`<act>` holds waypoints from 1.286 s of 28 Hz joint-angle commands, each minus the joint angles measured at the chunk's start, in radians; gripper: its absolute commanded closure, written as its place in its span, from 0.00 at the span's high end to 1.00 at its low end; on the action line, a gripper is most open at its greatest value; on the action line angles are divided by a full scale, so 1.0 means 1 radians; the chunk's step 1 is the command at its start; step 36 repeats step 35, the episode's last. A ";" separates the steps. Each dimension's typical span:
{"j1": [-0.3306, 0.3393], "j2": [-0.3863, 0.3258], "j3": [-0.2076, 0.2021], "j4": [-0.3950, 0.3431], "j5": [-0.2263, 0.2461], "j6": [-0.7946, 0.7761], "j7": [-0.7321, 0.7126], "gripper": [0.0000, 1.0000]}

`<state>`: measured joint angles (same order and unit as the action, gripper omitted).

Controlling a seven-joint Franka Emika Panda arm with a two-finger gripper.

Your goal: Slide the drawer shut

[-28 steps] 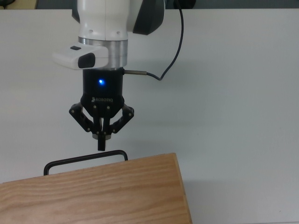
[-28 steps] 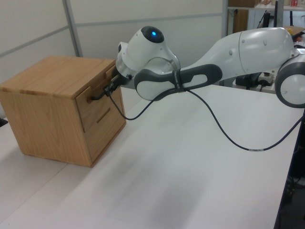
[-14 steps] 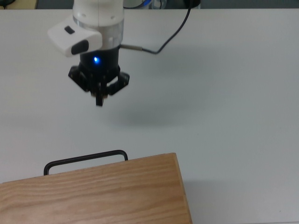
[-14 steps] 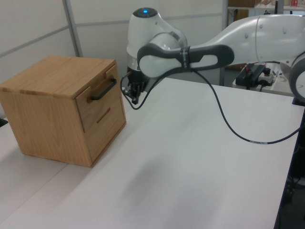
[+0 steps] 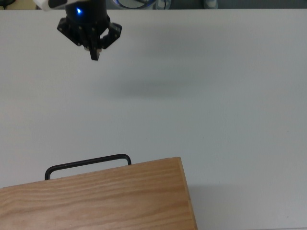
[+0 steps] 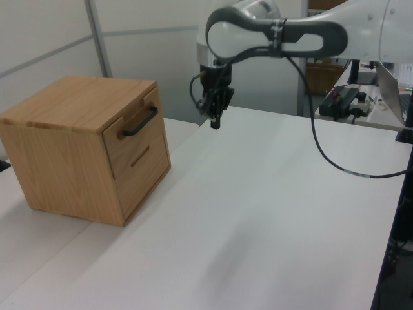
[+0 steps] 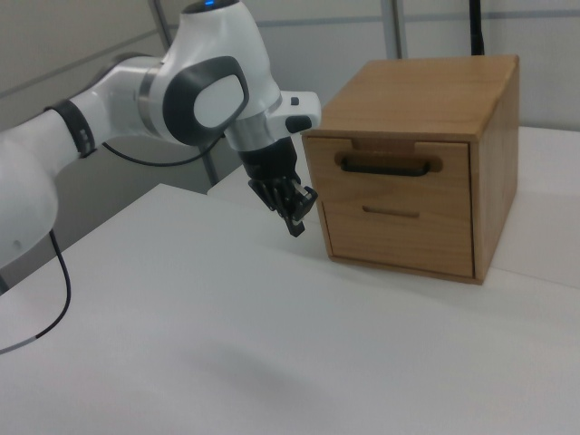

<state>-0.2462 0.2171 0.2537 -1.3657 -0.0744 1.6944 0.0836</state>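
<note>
Wooden and shut flush, the drawer point(image 7: 390, 167) sat in the upper half of the cabinet point(image 6: 84, 145), its front panel level with the face and its black bar handle point(image 5: 88, 164) standing out from it, exactly as it had been a second before. What had changed was the gripper point(image 5: 94, 53): a second earlier its tips were right at the handle, half a second earlier it had backed off over the white table point(image 5: 216, 105), and now it was well apart from the cabinet, near the table's far edge in the top view. Its two fingers were pressed together, holding nothing, pointing down at the tabletop with a slight tilt, a blue light glowing on the black wrist body. In the left view the arm point(image 6: 277, 35) reached in from the left view's right, elbow high, the hand hanging above the table's far side beyond the cabinet. In the right view the gripper point(image 7: 294, 220) hung just off the cabinet's front corner, clear of the wood.
</note>
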 commanded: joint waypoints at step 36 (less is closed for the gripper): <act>-0.033 -0.096 -0.013 -0.078 0.048 -0.064 -0.070 1.00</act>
